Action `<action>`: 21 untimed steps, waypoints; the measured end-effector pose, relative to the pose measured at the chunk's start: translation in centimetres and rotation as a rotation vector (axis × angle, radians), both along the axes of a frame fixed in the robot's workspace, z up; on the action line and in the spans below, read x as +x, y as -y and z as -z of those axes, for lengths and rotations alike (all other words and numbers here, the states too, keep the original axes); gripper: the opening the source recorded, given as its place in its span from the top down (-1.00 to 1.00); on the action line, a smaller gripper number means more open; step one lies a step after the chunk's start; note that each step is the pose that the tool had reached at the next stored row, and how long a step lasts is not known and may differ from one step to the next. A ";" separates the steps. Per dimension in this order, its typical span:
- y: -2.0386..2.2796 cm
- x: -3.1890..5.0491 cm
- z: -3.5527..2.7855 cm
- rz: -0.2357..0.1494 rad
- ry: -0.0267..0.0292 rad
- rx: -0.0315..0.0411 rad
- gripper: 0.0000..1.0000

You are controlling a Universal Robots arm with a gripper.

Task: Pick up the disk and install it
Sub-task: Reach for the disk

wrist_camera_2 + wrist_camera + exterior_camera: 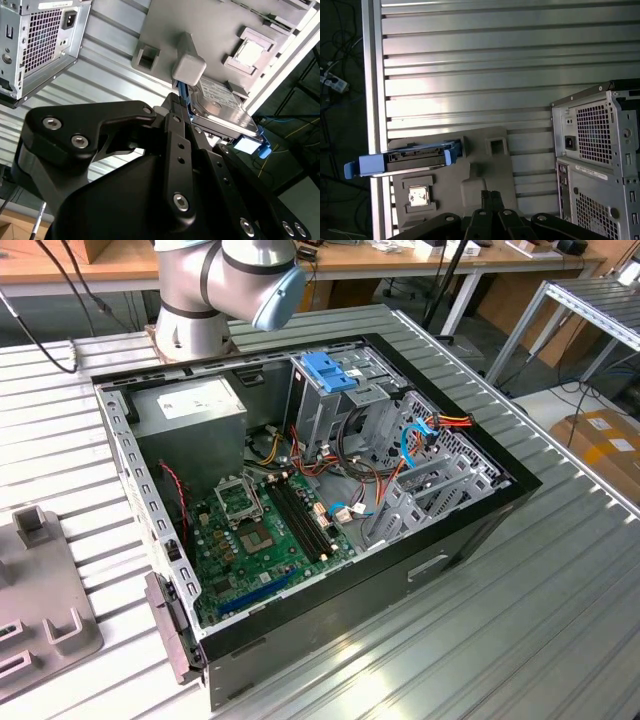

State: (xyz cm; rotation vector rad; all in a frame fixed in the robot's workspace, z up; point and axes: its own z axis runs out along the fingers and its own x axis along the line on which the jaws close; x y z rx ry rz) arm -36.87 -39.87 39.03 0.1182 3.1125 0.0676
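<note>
One disk (415, 156) stands on its long edge in a grey holder plate (485, 172) at the table's (470, 75) edge. The end of its blue carrier reaches out past that edge. In both wrist views the claw (490, 195) hovers near the disk without gripping it, its two fingers pressed together with nothing between them. The computer case (320, 490) lies open on the table with the motherboard showing, and a blue bracket (325, 370) sits atop its drive cage.
</note>
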 end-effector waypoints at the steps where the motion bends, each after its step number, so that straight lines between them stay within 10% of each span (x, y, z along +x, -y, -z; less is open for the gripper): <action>1: -0.03 -0.28 0.00 0.000 0.0000 0.0000 0.79; 21: -0.46 -6.31 0.09 0.000 0.0001 0.0000 0.79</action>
